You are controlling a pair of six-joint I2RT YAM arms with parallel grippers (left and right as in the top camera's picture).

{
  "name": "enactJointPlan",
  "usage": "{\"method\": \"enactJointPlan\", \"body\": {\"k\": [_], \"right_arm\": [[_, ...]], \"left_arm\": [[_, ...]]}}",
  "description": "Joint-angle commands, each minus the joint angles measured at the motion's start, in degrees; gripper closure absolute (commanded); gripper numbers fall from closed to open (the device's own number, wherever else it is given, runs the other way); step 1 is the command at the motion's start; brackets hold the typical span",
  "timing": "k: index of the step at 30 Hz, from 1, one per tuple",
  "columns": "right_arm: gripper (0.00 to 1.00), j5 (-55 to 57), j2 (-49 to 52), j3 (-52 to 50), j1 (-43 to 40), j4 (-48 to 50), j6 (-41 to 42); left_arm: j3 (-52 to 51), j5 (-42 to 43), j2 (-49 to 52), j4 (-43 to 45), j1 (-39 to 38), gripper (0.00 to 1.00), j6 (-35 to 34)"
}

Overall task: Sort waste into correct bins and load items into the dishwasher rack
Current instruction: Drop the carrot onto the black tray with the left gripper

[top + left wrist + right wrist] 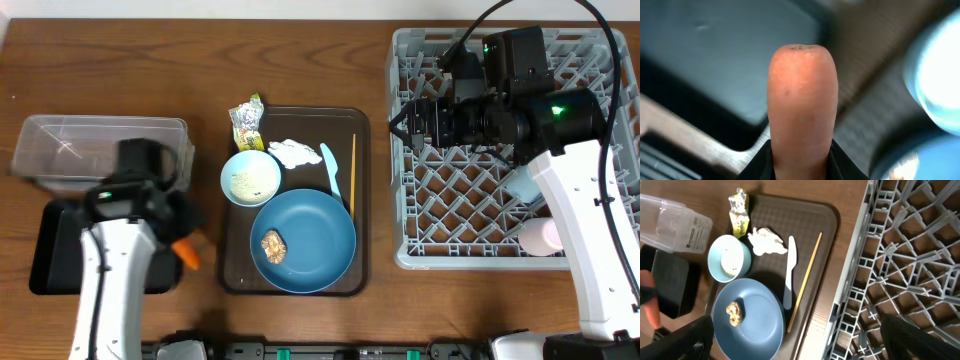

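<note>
Left fingers point(845, 167) clenched on small orange carrot point(802, 100); carrot sticks out past them. Shallow black rectangular tray point(50, 250) just beside these fingers, clear plastic tub point(70, 150) a bit further off. Right fingers point(920, 340) spread wide, holding nothing, above big grey plastic rack point(920, 245). Round blue plate point(760, 325) with small brown food lump point(735, 311) off to side of right fingers.

Bare table point(379, 180) strip between brown tray point(234, 235) and rack point(440, 215): free lane. Brown tray packed with plate point(315, 245), bowl point(250, 178), napkin point(291, 152), knife point(332, 170), chopstick point(352, 175). Gap beside black tray point(45, 255) blocked by left arm point(105, 270) with carrot point(187, 252). Over rack hangs right arm point(585, 220). Top of clear tub point(70, 150) mostly uncovered.
</note>
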Motion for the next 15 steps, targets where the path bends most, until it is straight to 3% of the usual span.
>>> {"method": "enactJointPlan", "body": {"k": [1, 8, 15], "right_arm": [[0.01, 0.17, 0.07, -0.02, 0.20, -0.04, -0.26], [0.01, 0.15, 0.07, -0.02, 0.20, -0.07, -0.24], [0.01, 0.17, 0.07, -0.02, 0.20, -0.04, -0.24]], "left_arm": [[-0.55, -2.60, 0.39, 0.20, 9.77, 0.93, -8.44], [-5.49, -2.54, 1.70, 6.40, 23.67, 0.93, -16.87], [-10.86, -2.60, 1.92, 11.08, 26.14, 0.93, -20.98]]}}
